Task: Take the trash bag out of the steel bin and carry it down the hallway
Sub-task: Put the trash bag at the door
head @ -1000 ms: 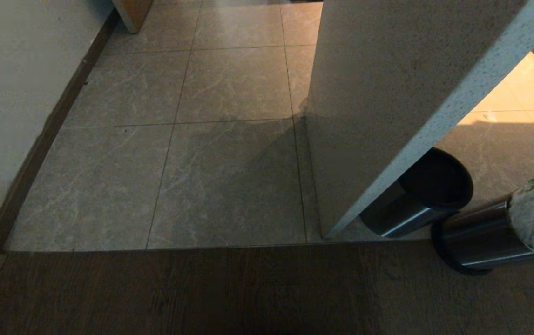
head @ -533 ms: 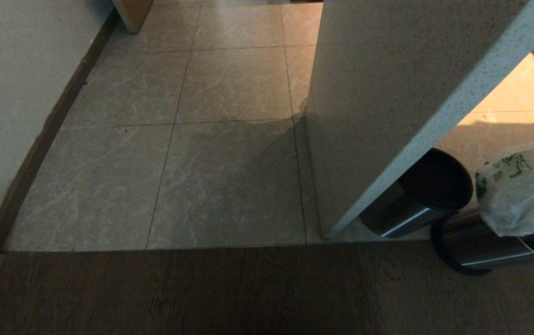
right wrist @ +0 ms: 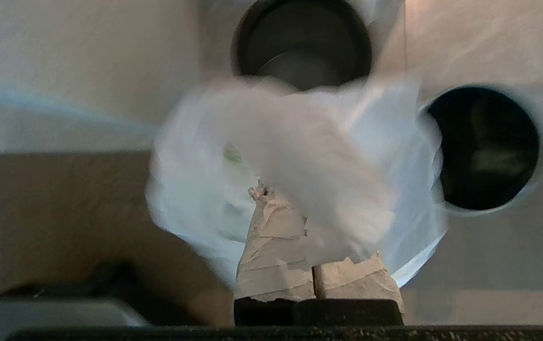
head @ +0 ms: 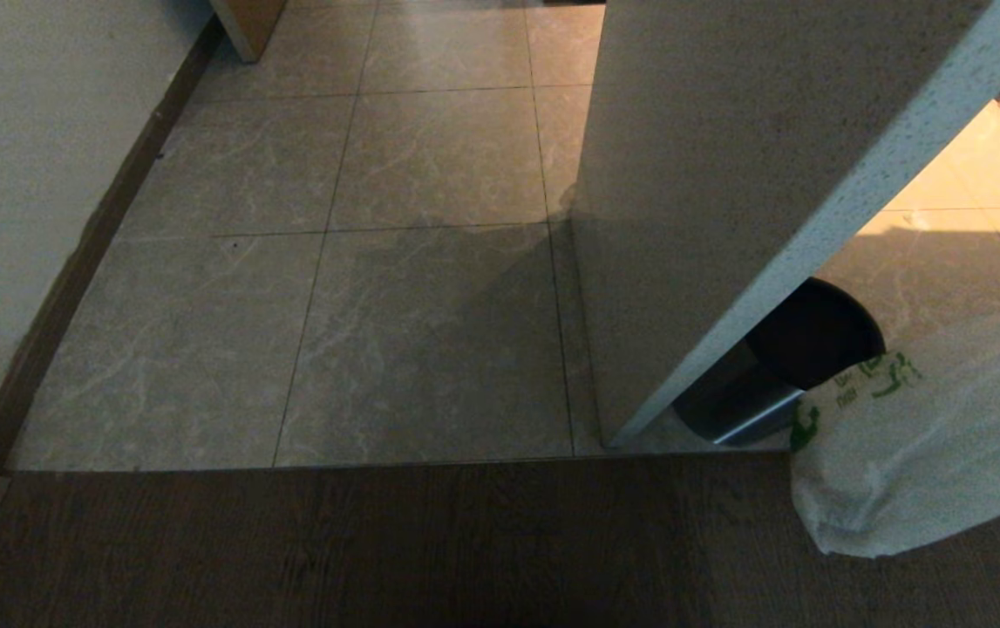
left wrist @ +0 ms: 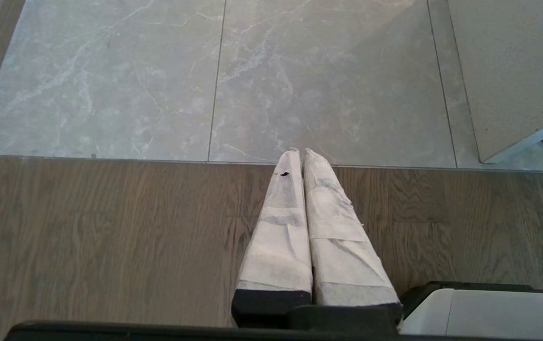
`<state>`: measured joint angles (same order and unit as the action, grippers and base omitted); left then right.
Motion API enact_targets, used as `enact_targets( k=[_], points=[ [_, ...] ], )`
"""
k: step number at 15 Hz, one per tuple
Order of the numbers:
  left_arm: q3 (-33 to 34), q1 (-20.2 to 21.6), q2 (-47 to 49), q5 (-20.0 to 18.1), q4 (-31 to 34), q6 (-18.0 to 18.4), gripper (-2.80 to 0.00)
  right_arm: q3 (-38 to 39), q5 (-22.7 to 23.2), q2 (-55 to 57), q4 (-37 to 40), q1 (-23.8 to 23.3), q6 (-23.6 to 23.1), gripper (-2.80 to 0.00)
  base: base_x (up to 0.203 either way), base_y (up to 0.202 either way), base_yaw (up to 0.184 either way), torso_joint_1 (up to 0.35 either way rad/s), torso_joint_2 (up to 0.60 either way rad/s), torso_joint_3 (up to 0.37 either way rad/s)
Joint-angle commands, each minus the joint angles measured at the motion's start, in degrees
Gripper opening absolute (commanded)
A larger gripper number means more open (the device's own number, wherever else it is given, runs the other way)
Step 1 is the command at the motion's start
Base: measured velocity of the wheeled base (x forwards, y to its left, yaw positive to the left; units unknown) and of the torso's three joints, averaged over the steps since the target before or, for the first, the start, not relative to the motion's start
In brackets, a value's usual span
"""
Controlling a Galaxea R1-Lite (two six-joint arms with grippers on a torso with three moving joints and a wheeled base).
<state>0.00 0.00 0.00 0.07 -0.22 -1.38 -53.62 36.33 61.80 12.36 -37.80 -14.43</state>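
Since a second ago the thin white plastic trash bag with green print point(head: 918, 445) has risen out of the shiny round steel bin and now hides it in the head view. In the left wrist view, the left tool point(left wrist: 298, 152) hangs pressed together over wooden floor point(left wrist: 86, 237). In the right wrist view, the right tool point(right wrist: 271, 196) pinches the bag, with the steel bin point(right wrist: 486, 147) off to the right.
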Motion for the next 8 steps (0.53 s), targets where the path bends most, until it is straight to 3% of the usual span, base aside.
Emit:
enact_targets(
  k=[1,5,8],
  points=[
    [0.1,0.0,-0.1,0.0,0.0,0.0,-2.8,5.2,-2.3,-5.2,0.2,8.2,1.2,-2.8,0.0,0.0,0.0,0.0,0.0,0.0],
    [0.1,0.0,0.0,0.0,0.0,0.0,-2.8,22.3,-13.8,-21.3,-0.3,29.7,7.0,-2.8,0.0,0.0,0.0,0.0,0.0,0.0],
    [0.1,0.0,-0.1,0.0,0.0,0.0,-2.8,35.8,-21.1,-34.1,-2.0,35.9,8.9,-2.8,0.0,0.0,0.0,0.0,0.0,0.0]
  ],
)
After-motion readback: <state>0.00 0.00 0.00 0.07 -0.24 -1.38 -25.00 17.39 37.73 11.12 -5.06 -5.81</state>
